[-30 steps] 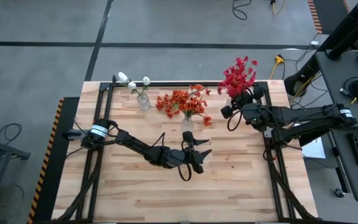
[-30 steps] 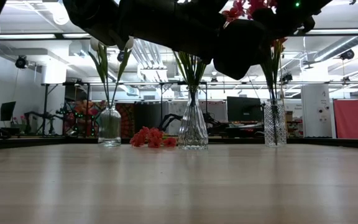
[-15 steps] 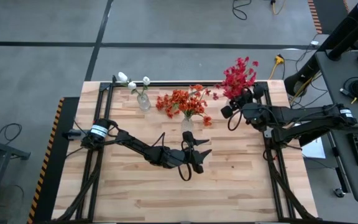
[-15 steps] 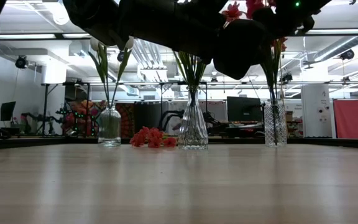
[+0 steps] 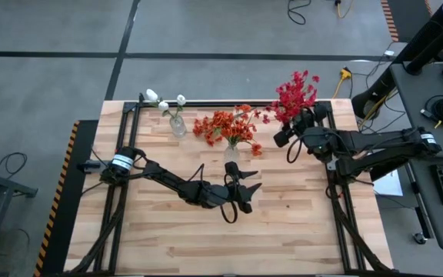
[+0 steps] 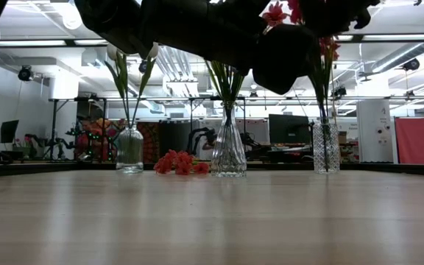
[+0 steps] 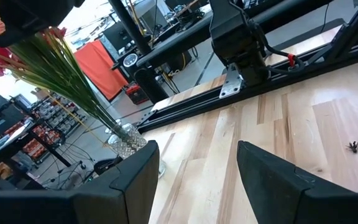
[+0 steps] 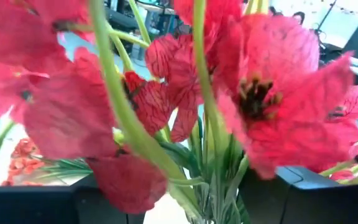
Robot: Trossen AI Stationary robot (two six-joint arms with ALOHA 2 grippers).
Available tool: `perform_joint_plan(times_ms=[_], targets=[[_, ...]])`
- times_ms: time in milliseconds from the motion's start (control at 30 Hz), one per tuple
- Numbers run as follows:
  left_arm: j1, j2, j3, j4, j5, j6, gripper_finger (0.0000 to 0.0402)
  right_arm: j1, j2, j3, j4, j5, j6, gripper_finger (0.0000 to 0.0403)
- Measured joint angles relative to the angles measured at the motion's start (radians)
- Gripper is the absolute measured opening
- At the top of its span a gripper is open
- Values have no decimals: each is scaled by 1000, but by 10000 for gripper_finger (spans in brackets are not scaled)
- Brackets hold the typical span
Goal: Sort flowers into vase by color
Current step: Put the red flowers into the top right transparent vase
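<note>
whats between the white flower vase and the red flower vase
The vase of orange flowers, in the high view; the low view also shows an orange spray lying on the table between the white and red flowers.

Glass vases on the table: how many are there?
3, in a row along the table's far side: a small round glass bottle with white flowers, a fluted glass vase with orange flowers, and a tall cut-glass vase with red flowers.

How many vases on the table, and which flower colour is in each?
White-flower vase: 1
Orange-flower vase: 1
Red-flower vase: 1
Total: 3 vases. One orange spray lies on the table outside them.
</note>
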Motion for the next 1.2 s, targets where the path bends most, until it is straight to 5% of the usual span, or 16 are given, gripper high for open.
perform_joint_plan(times_ms=[533,1200], targets=[[-1,0,0,1,-9,8,199,27,-1,106,-148,2,57,204],[-2,0,0,2,-16,19,199,27,0,226,-161,-72,20,300]])
